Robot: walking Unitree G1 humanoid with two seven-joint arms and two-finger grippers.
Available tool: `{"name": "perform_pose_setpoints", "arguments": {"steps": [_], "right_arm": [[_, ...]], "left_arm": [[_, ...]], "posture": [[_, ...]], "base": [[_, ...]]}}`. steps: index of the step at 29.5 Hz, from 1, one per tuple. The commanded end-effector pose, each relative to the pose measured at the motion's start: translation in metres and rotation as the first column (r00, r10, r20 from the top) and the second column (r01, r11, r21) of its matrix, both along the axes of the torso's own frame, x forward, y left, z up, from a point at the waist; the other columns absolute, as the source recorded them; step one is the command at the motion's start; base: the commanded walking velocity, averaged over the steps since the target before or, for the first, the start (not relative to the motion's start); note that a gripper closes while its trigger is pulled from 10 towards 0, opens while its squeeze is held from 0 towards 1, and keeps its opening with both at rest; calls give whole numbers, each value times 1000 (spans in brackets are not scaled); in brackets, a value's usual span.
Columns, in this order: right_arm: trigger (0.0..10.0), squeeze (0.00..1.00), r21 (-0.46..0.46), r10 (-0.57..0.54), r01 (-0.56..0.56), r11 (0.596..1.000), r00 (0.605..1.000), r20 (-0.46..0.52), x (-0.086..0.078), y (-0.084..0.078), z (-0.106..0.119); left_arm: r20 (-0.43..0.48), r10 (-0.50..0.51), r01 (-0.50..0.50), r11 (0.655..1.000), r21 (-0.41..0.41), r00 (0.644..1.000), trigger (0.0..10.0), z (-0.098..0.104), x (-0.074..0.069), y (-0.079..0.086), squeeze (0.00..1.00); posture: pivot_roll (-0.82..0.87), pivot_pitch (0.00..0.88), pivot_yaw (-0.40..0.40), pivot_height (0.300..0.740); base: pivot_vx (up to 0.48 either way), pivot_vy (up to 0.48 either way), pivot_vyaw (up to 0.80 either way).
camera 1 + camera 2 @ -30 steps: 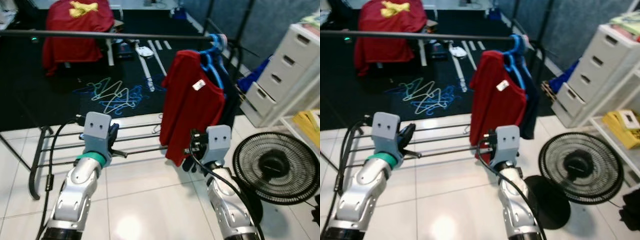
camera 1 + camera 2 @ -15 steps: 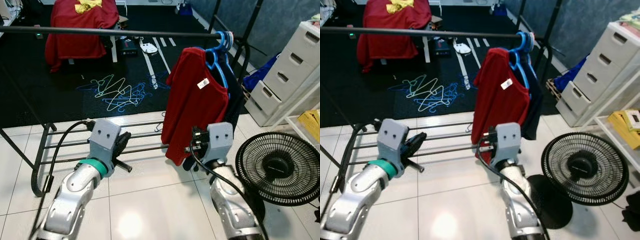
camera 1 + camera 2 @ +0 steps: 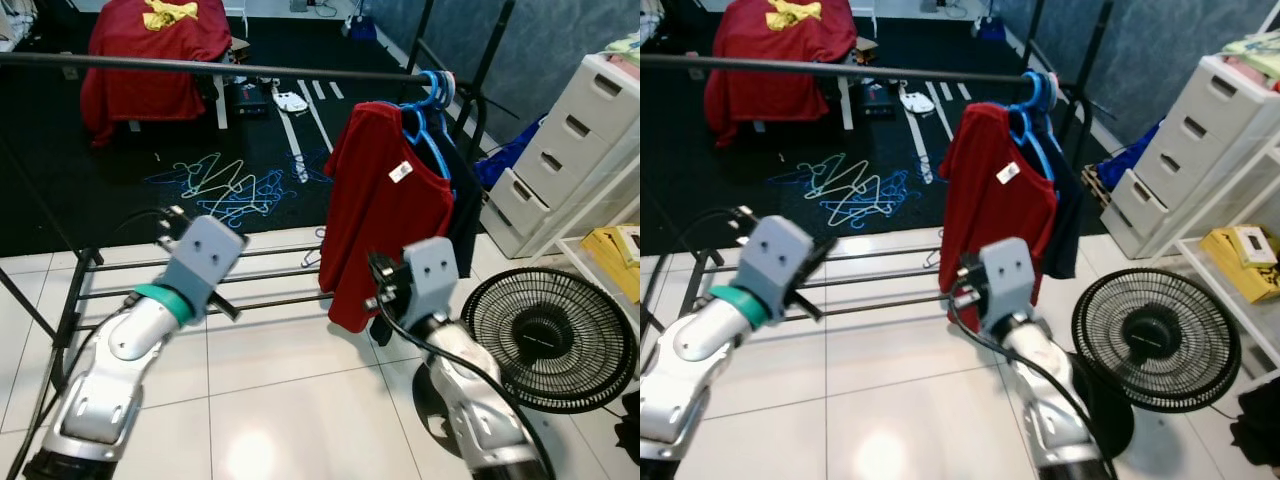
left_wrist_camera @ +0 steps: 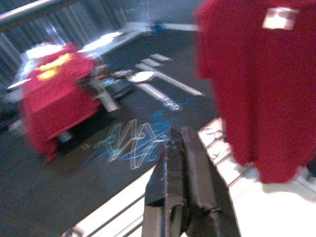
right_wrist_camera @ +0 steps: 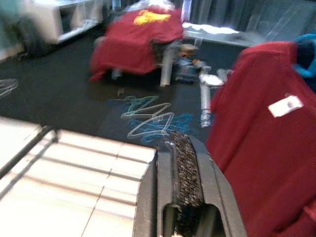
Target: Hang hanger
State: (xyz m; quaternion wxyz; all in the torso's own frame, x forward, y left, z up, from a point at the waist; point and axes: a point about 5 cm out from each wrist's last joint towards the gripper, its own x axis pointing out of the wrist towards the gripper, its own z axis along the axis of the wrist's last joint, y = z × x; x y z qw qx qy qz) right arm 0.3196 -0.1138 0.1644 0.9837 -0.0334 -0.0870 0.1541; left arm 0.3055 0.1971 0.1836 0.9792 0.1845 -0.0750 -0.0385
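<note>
I see a long black horizontal clothes rail (image 3: 220, 68) crossing the top of the head views. A red t-shirt with a white tag (image 3: 385, 215) hangs from a blue plastic hanger (image 3: 432, 120) near the rail's right end, with a dark garment (image 3: 466, 205) just behind it. My left gripper (image 4: 182, 173) is raised in front of the low bars of the black rack base (image 3: 110, 285), fingers pressed together, holding nothing. My right gripper (image 5: 183, 177) sits low beside the red shirt's hem, fingers also pressed together and empty. A tangle of blue and pale wire hangers (image 3: 228, 188) lies on the dark carpet (image 3: 60, 190) beyond the rack, well apart from both grippers. To the right I see a black round floor fan (image 3: 548, 338) on white tiles (image 3: 290, 400) and a white drawer unit (image 3: 580, 140). At the back, a red cloth with a crumpled yellow cloth on top is draped over something.
</note>
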Motion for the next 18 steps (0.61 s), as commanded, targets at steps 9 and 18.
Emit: {"name": "perform_pose_setpoints", "arguments": {"steps": [9,18], "right_arm": [[10000,0,70,-195,197,978,980,-34,-4,-37,-6],[10000,0,69,-129,131,989,991,-28,3,-40,2]], "left_arm": [[-5,281,-280,955,-94,960,10000,-14,-19,29,0],[2,162,-161,981,-105,987,10000,-12,-20,4,0]], "posture": [[42,0,-33,740],[37,0,-33,740]], "base": [[0,0,0],[0,0,0]]}}
